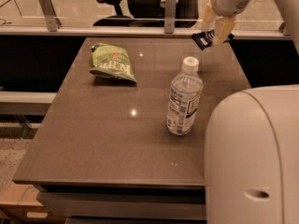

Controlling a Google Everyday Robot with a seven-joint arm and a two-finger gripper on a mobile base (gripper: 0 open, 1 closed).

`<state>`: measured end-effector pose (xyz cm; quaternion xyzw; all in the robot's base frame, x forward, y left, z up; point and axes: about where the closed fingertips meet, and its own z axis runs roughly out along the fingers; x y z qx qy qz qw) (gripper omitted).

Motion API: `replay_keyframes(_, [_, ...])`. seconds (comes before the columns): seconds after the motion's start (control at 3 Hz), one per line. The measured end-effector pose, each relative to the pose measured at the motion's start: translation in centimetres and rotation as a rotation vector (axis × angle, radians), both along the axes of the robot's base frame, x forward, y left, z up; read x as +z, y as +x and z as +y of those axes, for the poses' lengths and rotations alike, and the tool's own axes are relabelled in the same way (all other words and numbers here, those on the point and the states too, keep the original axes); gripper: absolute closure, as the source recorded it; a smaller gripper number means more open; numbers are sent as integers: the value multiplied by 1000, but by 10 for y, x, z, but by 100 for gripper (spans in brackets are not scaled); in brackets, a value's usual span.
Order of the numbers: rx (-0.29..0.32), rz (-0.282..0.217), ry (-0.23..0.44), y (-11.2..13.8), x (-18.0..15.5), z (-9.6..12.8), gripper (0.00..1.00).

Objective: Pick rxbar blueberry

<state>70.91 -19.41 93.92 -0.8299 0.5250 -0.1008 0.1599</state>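
Observation:
The rxbar blueberry (207, 39) is a small flat dark navy bar. My gripper (216, 28) is shut on it and holds it in the air above the far right part of the brown table (103, 134). The cream fingers (223, 30) clamp the bar's right end, and the bar sticks out to the left, tilted. The arm comes down from the top right.
A clear water bottle (184, 98) with a white cap stands upright right of centre. A green crinkled chip bag (112, 62) lies at the far left. My arm's large white body (254, 157) fills the lower right. A glass rail with posts (171, 4) runs behind the table.

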Motion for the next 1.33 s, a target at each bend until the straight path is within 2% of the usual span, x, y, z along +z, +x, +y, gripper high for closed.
replay_keyframes(0.67, [-32, -61, -28, -31, 47, 4, 100])
replay_keyframes(1.0, [-17, -110, -39, -31, 64, 7, 100])
replay_keyframes(1.33, [-17, -110, -39, -31, 64, 7, 100])
